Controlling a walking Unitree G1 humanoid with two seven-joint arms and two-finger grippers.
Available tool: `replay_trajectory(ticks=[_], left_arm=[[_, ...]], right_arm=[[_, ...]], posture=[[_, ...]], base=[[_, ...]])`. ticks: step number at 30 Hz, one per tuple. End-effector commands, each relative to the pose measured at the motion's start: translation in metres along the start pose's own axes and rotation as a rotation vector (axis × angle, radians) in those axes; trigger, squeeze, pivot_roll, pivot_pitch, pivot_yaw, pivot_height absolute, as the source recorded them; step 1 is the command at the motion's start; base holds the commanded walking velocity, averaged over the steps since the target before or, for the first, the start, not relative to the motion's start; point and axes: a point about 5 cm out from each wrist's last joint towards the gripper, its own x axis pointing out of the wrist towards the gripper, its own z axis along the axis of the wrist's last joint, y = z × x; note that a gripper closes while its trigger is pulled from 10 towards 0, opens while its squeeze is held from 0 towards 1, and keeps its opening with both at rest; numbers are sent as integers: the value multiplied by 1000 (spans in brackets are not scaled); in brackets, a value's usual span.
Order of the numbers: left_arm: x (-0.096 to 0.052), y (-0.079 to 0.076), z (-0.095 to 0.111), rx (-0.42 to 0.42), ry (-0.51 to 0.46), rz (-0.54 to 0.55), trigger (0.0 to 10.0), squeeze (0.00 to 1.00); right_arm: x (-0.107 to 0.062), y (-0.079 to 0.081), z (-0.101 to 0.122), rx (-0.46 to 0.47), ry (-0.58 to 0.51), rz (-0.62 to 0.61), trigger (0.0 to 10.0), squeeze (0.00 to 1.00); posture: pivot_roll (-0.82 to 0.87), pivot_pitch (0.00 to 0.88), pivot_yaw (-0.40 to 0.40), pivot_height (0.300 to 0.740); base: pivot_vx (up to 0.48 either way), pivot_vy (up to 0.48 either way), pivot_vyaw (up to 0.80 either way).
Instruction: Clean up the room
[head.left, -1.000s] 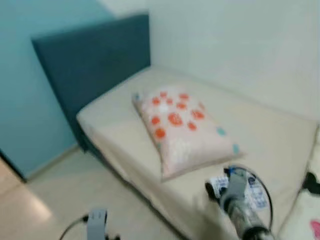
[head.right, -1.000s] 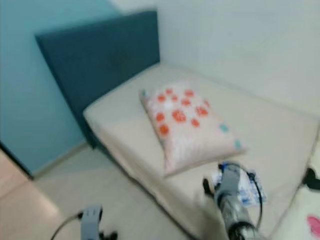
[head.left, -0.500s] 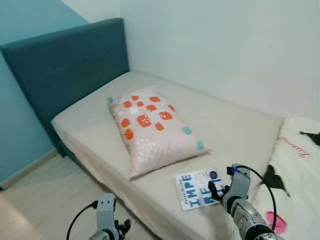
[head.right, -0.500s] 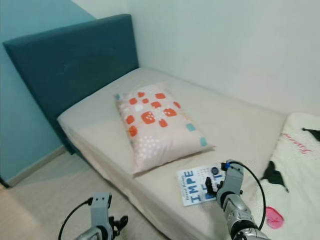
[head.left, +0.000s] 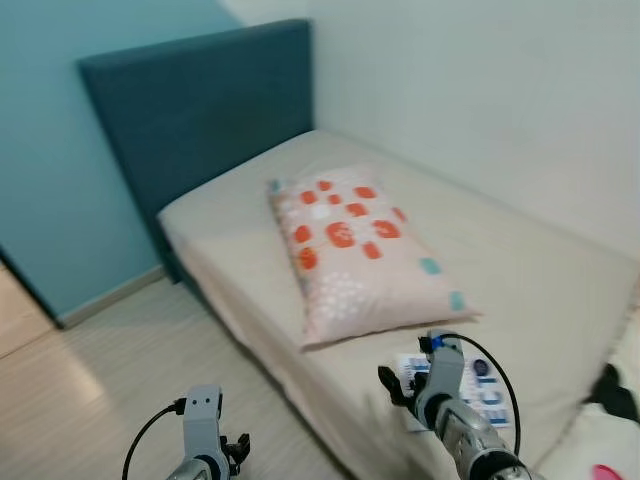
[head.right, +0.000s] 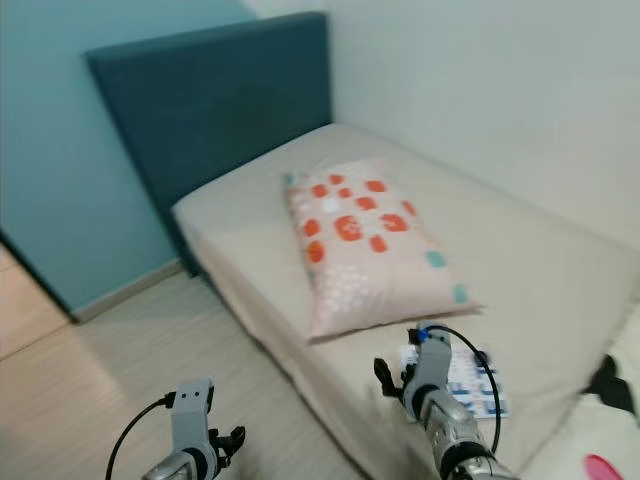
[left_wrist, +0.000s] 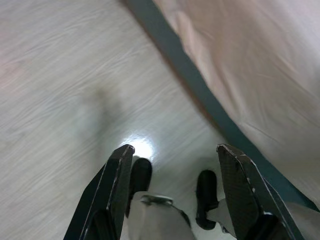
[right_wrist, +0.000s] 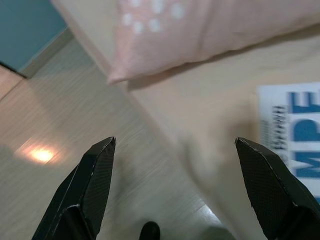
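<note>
A pale pink pillow (head.left: 360, 250) with orange patches lies on the beige bed (head.left: 540, 270). Close to the bed's near edge lies a white booklet (head.left: 472, 385) with blue letters. My right gripper (head.left: 395, 388) hovers open over that edge, just left of the booklet and below the pillow's corner. In the right wrist view the open right gripper (right_wrist: 175, 144) frames the bed edge, with the booklet (right_wrist: 295, 145) beside one finger and the pillow (right_wrist: 210, 35) beyond. My left gripper (head.left: 232, 452) hangs low over the floor; the left wrist view shows the left gripper (left_wrist: 176, 147) open and empty.
A dark teal headboard (head.left: 200, 110) stands against the blue wall. Pale wood floor (head.left: 100, 380) runs along the bed's side. A white blanket with a black patch (head.left: 612, 388) lies at the far right. My feet (left_wrist: 141, 175) stand on the floor by the bed base.
The whole picture has shifted as the camera swung right, then left again. My right gripper stays open beside the booklet at the bed edge. The left gripper still hangs low.
</note>
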Motion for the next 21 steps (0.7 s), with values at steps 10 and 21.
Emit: replay_trajectory(ticks=[10, 21], left_arm=[[-3, 8, -2, 15, -6, 8, 10000, 0], [-3, 8, -4, -11, 9, 40, 10000, 0]], right_arm=[[1, -4, 12, 13, -46, -22, 10000, 0], [2, -2, 14, 11, -46, -2, 10000, 0]], posture=[[-78, 55, -10, 740], [-84, 61, -9, 740]], base=[[397, 0, 78], [163, 0, 0]])
